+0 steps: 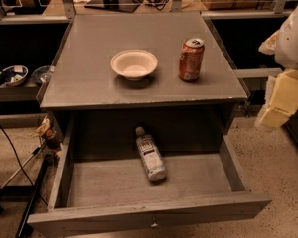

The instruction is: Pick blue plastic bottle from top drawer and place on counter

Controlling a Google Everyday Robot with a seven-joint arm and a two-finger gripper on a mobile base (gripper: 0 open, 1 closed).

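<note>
On the grey wooden top drawer (pixel 198 180) floor: clear blue plastic bottle (pixel 150 155) lying flat, white cap rearward. Matte grey surface (pixel 89 68) holds round bowl (pixel 134 64), cylindrical can (pixel 190 59). My cream pincer (pixel 280 100) far right, open.

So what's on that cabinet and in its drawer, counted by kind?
Bottles: 1, blue plastic bottle in the top drawer
Cans: 1, soda can on the counter
Bowls: 1, white bowl on the counter
Total: 3
The gripper hangs right of the counter.
</note>
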